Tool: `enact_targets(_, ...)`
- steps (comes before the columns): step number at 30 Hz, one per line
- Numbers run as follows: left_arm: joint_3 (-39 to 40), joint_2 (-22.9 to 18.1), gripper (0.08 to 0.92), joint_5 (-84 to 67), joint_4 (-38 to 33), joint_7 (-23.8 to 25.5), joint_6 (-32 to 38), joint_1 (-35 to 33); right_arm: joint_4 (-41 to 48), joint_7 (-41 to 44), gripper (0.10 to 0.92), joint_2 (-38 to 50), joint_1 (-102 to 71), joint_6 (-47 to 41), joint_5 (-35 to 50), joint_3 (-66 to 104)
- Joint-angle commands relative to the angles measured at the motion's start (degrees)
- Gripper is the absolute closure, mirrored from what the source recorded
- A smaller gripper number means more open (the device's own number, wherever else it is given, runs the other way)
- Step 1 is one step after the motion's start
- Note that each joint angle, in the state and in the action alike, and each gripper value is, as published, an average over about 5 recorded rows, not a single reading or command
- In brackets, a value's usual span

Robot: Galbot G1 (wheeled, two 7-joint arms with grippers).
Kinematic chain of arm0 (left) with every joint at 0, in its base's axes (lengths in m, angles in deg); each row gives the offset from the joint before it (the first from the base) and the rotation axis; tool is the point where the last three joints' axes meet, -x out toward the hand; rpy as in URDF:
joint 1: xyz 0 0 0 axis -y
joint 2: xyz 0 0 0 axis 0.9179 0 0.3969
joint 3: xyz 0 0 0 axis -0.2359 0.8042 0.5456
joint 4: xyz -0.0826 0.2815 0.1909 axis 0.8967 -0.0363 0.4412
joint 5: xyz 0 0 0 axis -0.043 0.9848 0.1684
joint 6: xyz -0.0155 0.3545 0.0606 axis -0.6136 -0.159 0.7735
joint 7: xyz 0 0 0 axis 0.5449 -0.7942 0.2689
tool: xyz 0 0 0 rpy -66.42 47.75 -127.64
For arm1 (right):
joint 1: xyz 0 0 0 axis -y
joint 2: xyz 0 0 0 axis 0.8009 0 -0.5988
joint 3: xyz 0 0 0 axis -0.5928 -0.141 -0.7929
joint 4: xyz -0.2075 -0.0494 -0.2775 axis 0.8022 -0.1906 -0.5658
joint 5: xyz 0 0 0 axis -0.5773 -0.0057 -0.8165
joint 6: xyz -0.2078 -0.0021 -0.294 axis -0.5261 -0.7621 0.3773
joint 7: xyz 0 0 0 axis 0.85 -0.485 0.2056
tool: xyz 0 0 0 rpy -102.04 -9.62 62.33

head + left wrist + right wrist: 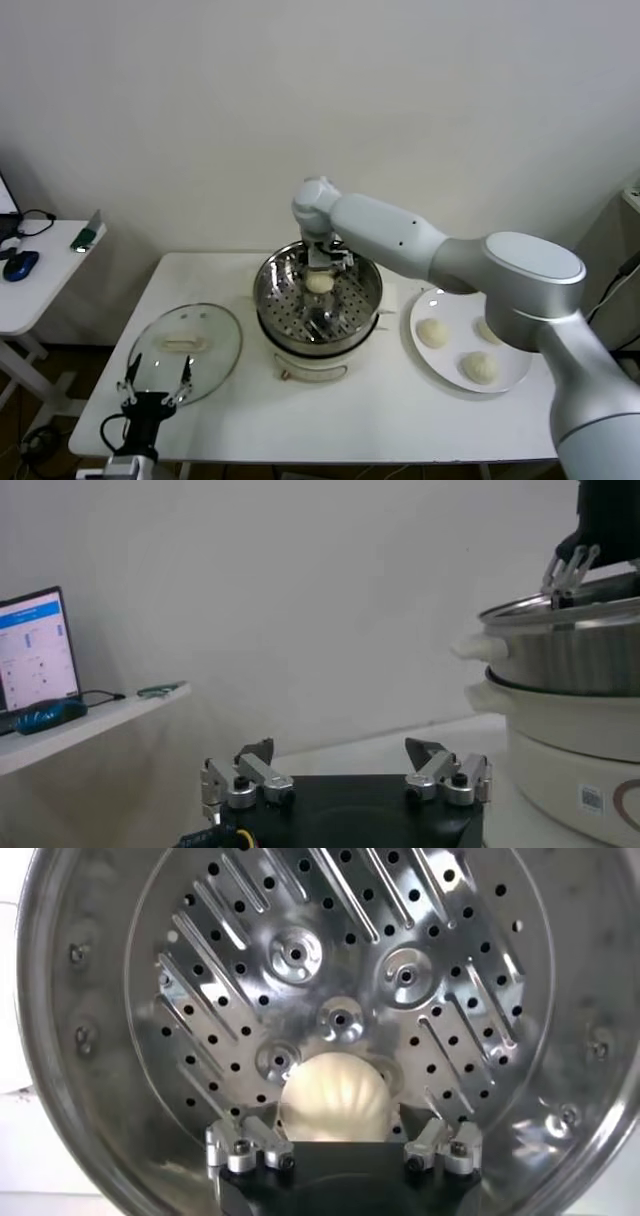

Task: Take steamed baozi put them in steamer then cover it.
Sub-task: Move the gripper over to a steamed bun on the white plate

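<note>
Baozi [319,283] number one is sitting on the perforated tray toward the far side of the steamer [370,297], and three more are waiting on the white plate [432,354] to the right of it. The right gripper [345,1145] is hanging over the pot with its fingers spread on either side of the bun, not squeezing it; in the right wrist view the pleated dome is lying between the fingertips with a gap at each side. The left gripper [345,779] is idling well above the near left corner of the table [380,410], its jaws standing wide with nothing between them, just near the cover [185,352], which is lying flat on the table left of the steamer.

These buns are looking soft, light and easy to dent, so a gentle pinch across the widest part of the dome is probably suiting them best. The glass lid is likely heavier, slippery and breakable; its cream handle at the centre is seeming the sensible hold.
</note>
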Motion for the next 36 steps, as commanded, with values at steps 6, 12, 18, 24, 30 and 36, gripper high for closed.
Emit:
enact_targets(6,0.1,-0.1,0.177,0.3,-0.4,0.0,-0.1,-0.3,-3.0,2.7,0.202,6.0,7.2,-2.1,11.7,-0.7)
enact_targets(12,0.3,-0.1,0.177,0.8,-0.8,0.0,-0.3,-0.3,-6.3,4.1,0.203,15.8,15.9,-10.1,29.5,-9.5)
enact_targets(18,0.9,-0.2,0.177,1.2,-1.3,0.0,-0.6,-0.2,-14.3,-3.3,0.203,29.4,21.4,-29.9,47.5,-20.1)
enact_targets(24,1.3,-0.4,0.177,1.6,-1.6,0.0,-0.8,-0.1,-18.8,-5.8,0.203,39.9,19.9,-47.4,56.6,-23.1)
enact_targets(30,1.4,-0.4,0.177,1.9,-1.7,0.0,-0.8,-0.4,-18.0,-5.2,0.203,45.2,11.4,-51.3,56.0,-21.1)
enact_targets(36,1.2,-0.6,0.177,2.2,-1.8,0.0,-0.8,-0.9,-13.3,-3.6,0.203,44.8,-0.2,-51.5,48.7,-13.1)
